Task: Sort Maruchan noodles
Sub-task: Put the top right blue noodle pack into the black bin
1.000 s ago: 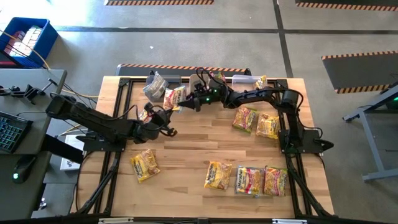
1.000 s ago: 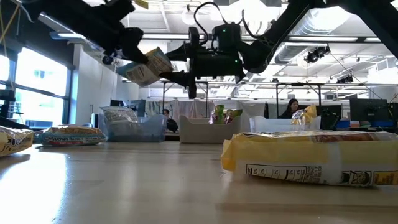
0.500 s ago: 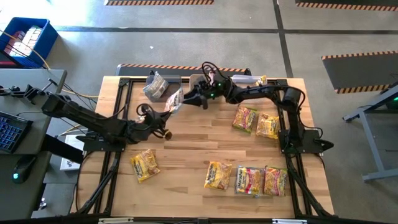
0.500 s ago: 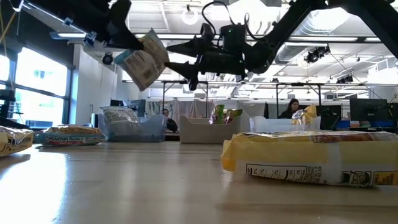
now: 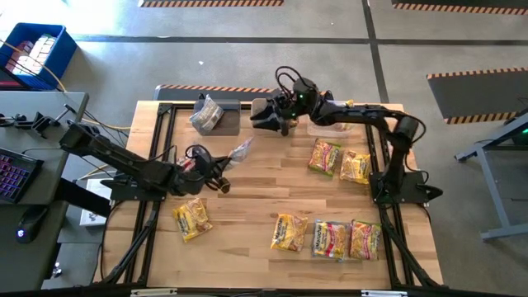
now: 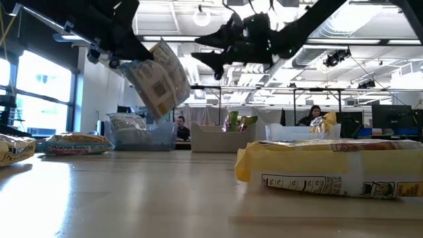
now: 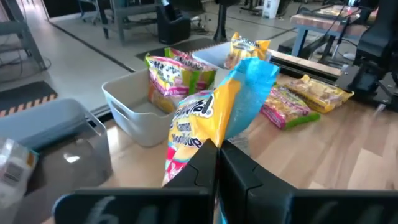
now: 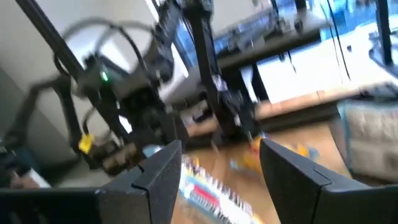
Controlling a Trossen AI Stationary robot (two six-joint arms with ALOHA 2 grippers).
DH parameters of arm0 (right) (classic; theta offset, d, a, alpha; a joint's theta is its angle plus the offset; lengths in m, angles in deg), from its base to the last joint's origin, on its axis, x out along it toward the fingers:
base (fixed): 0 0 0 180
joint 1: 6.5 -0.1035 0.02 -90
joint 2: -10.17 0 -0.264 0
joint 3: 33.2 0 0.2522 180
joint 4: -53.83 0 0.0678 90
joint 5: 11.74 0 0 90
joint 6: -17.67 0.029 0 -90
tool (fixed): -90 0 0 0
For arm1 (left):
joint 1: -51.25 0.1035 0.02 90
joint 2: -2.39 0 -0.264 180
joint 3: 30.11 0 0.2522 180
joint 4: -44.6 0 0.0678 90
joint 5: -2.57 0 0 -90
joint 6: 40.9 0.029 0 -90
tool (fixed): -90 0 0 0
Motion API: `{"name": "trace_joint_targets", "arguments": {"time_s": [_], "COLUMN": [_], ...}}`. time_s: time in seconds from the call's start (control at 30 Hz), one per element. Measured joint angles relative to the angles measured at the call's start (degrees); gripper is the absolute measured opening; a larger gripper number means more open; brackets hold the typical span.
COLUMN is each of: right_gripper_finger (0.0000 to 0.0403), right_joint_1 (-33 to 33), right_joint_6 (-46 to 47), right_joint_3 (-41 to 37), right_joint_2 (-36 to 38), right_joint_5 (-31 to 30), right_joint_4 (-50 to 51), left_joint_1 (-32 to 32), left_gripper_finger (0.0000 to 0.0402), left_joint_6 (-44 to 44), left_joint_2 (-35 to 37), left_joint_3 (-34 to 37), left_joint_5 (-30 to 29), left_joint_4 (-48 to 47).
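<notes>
From above, the left gripper (image 5: 224, 172) sits over the middle-left of the bench (image 5: 256, 206), its fingers pinching one noodle packet (image 5: 239, 150) by the edge. The right gripper (image 5: 262, 120) is up at the far edge, over the middle bin (image 5: 266, 106), with its fingers spread and nothing in them. More noodle packets lie flat on the bench: one (image 5: 191, 219) near the left arm, three (image 5: 328, 238) in a row at the near side, two (image 5: 340, 162) on the right. One bin (image 5: 216, 117) at the far edge holds a silvery packet.

From bench height, the held packet (image 6: 162, 82) hangs in the air, tilted. A big yellow packet (image 6: 330, 168) lies close by.

From the left wrist, the fingers (image 7: 208, 171) press together on the yellow and blue packet (image 7: 214, 121). Behind it, a grey bin (image 7: 140, 106) holds packets.

From the right wrist, the two fingers (image 8: 165, 168) stand apart.
</notes>
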Motion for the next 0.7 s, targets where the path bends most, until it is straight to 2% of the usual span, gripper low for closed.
{"name": "trace_joint_targets", "arguments": {"time_s": [0.17, 0.27, 0.33, 0.43, 0.57, 0.7], "right_gripper_finger": [0.0205, 0.0205, 0.0204, 0.0204, 0.0204, 0.0204], "right_joint_1": [-0.2, -0.1, -0.1, -1.2, -5.3, -8.9], "right_joint_6": [-16.0, -19.9, -19.0, -12.3, -6.3, -5.2], "right_joint_3": [-1.4, -7.2, -13.7, -24.5, -35.4, -38.6], "right_joint_2": [5.9, 9.9, 12.1, 13.4, 12.1, 11.6], "right_joint_5": [-2.1, -2.3, -2.5, -4.5, -13.2, -17.7], "right_joint_4": [21.4, 24.5, 19.0, 0.0, -24.5, -33.2], "left_joint_1": [-0.1, -0.1, -0.1, 0.6, 3.5, 7.8], "left_gripper_finger": [0.0000, 0.0000, 0.0000, 0.0000, 0.0000, 0.0000], "left_joint_6": [-2.2, -0.9, 1.1, 5.3, 11.5, 14.6], "left_joint_2": [-2.3, -2.5, -2.4, -2.0, -2.0, -2.0], "left_joint_3": [0.0, 0.0, 0.0, 0.0, 0.0, 0.0], "left_joint_5": [-0.7, -0.2, 1.2, 6.2, 18.5, 31.5], "left_joint_4": [0.8, 2.7, 4.9, 9.2, 17.1, 25.2]}}
